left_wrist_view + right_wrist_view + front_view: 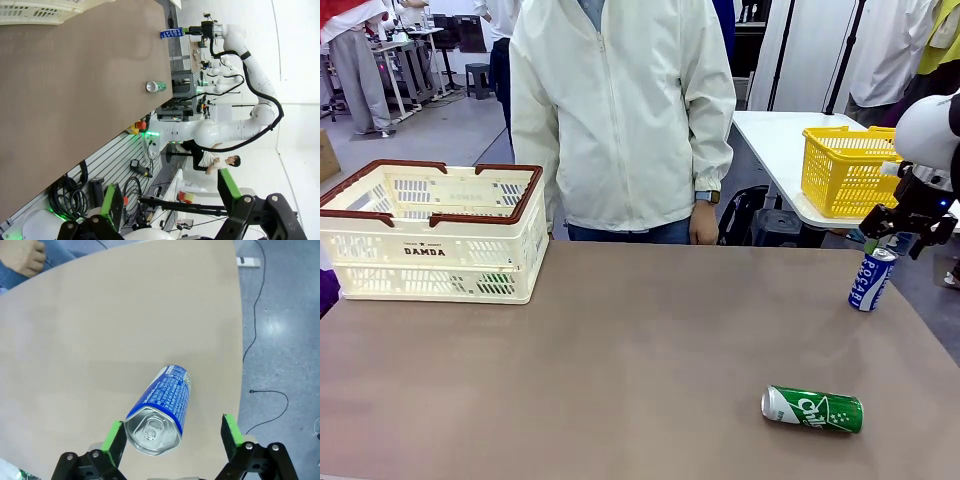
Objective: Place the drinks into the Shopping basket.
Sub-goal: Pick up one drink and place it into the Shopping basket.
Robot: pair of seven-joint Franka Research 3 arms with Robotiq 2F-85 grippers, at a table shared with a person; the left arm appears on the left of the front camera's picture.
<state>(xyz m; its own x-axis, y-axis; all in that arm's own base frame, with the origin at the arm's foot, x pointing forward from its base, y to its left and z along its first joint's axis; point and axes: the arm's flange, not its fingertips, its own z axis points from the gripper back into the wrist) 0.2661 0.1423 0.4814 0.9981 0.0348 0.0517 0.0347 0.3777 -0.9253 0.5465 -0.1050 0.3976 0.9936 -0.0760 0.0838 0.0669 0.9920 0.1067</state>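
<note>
A blue drink can (871, 280) stands upright near the table's right edge. My right gripper (897, 242) hovers just above it, open. In the right wrist view the can's silver top (153, 430) lies between the green pads (116, 437), closer to the left one, and neither pad touches it. A green drink can (812, 408) lies on its side at the front right. The cream Shopping basket (430, 235) with brown rim stands at the back left. My left gripper (170, 200) is open and holds nothing, well back from the table; its view shows the blue can (171, 33) and the green can (156, 86) far off.
A person in a pale jacket (620, 110) stands at the far edge with a hand (703, 222) hanging by the table. A yellow mesh basket (845, 170) sits on a separate white table at the back right. The brown tabletop (620, 350) is bare between the basket and the cans.
</note>
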